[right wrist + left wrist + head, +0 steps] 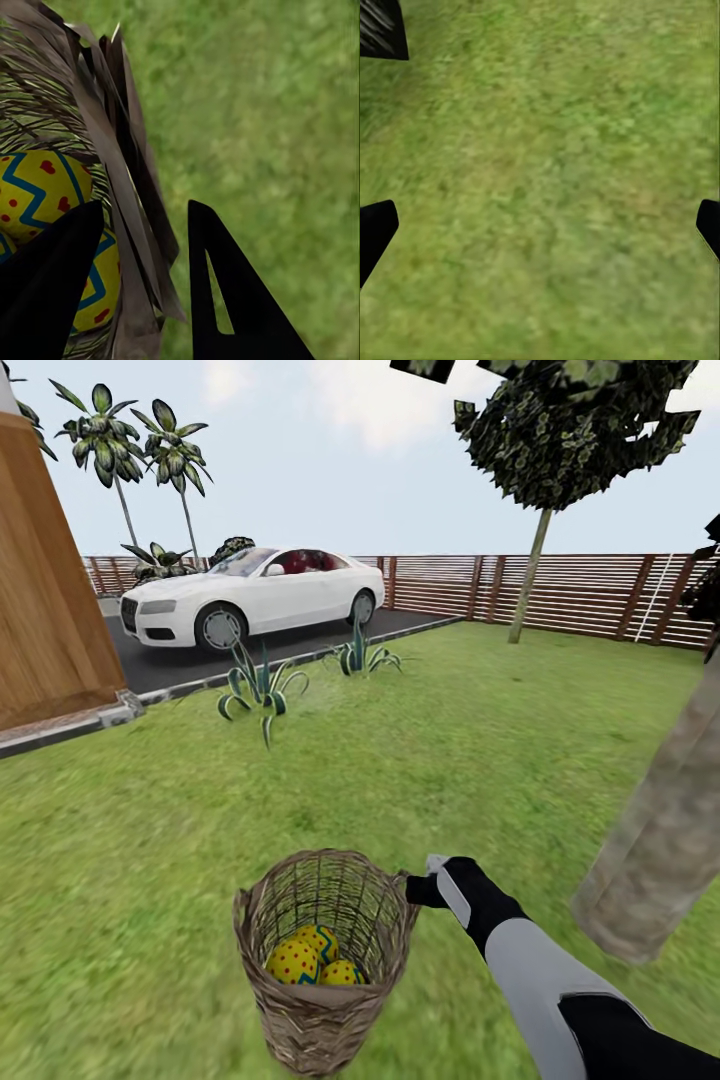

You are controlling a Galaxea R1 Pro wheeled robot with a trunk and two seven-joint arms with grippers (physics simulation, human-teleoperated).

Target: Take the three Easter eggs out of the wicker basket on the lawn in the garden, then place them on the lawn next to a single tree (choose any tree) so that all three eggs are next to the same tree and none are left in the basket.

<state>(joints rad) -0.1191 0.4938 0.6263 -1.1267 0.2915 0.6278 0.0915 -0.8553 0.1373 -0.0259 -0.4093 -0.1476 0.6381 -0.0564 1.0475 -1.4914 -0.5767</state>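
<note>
Wicker basket (pixel 325 955) upright, lawn (pixel 470 760) around, right gripper at it, low centre of head view, open top toward cam. Three Easter eggs (pixel 313 960) inside at bottom, bunched & touching: yellow w/ red dots, blue-green zigzags. None out on grass.

Right arm in from lower right; right gripper (pixel 425 888) at basket's right rim, near top. Right wrist view: fingers (pixel 49 292) straddling rim wall (pixel 124 187), one inside the basket over the eggs (pixel 37 191), other outside over grass (pixel 270 135). Jaws parted w/ weave between them; contact w/ wall looks close, but firm pinch or not: can't tell. No egg held.

Left wrist view: left gripper (pixel 540 229) above bare grass, two dark fingertips (pixel 375 229) at opposite edges of frame, spread wide, nothing between.

Thick mottled grey-brown trunk (pixel 665 830) just right of basket & right arm, leaning in pic, near. Thin-trunked tree (pixel 560 450) further back by slat fence (pixel 580 595). White car (pixel 250 595) on asphalt (pixel 170 660) beyond lawn edge; two spiky plants (pixel 258 690) along kerb. Wooden wall (pixel 45 600) far left.
</note>
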